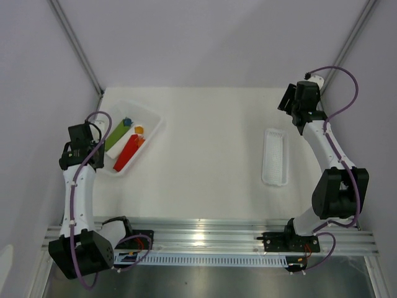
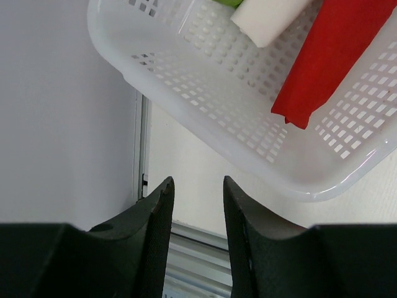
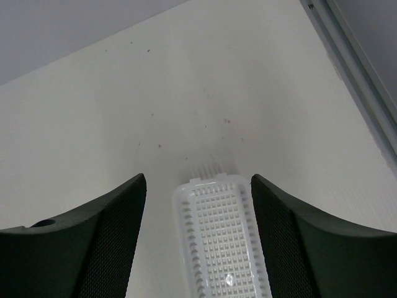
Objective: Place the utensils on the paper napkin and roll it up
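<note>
The paper napkin [image 1: 129, 152] is a narrow red roll lying aslant in a white perforated basket [image 1: 152, 121] at the table's left. In the left wrist view the napkin's [image 2: 335, 56] near end rests on the basket floor [image 2: 205, 81]. The utensils are rolled up in napkins, their ends sticking out. My left gripper [image 1: 80, 152] hangs just left of the basket's near corner. Its jaws stand apart with nothing between the fingertips [image 2: 197, 186]. My right gripper [image 1: 289, 102] is raised at the far right, wide open [image 3: 198, 183] and holding nothing.
The basket also holds a green and a white napkin roll, with blue and orange utensil ends sticking out. A narrow white perforated tray [image 1: 275, 156] lies right of centre, below the right gripper [image 3: 223, 242]. A metal rail [image 1: 205, 236] runs along the near edge.
</note>
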Robot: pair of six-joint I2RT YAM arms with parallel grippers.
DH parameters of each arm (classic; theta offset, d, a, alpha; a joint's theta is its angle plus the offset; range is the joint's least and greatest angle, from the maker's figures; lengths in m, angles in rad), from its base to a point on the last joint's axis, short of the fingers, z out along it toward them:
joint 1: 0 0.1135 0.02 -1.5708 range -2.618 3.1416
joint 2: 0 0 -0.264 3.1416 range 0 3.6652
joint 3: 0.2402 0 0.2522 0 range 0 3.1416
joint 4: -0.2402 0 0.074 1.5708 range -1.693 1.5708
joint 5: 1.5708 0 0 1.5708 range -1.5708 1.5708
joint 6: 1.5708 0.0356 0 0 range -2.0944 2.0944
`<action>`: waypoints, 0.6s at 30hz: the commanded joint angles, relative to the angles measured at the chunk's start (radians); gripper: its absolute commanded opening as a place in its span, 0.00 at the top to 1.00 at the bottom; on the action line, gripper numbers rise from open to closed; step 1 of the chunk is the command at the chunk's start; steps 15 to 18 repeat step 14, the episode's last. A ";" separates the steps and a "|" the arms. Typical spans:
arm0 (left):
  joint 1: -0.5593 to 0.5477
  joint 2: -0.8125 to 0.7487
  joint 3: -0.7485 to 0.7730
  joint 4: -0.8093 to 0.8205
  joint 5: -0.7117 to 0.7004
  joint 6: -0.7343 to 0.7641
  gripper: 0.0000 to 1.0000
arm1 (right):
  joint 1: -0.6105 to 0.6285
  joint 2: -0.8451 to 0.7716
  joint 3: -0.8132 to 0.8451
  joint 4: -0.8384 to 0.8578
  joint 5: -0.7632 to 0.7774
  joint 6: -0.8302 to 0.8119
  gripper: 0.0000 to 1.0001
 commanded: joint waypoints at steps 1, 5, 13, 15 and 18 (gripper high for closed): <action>0.016 -0.042 -0.034 0.015 -0.012 -0.034 0.59 | 0.003 -0.050 0.000 0.005 0.062 0.058 0.28; 0.024 -0.056 -0.050 0.014 -0.012 -0.037 0.59 | 0.002 -0.069 -0.028 0.028 0.057 0.069 0.28; 0.032 -0.073 -0.058 0.006 -0.007 -0.034 0.58 | 0.002 -0.092 -0.068 0.077 0.067 0.072 0.31; 0.032 -0.076 -0.058 0.006 -0.007 -0.033 0.58 | 0.003 -0.095 -0.074 0.083 0.062 0.058 0.30; 0.032 -0.076 -0.058 0.006 -0.007 -0.033 0.58 | 0.003 -0.095 -0.074 0.083 0.062 0.058 0.30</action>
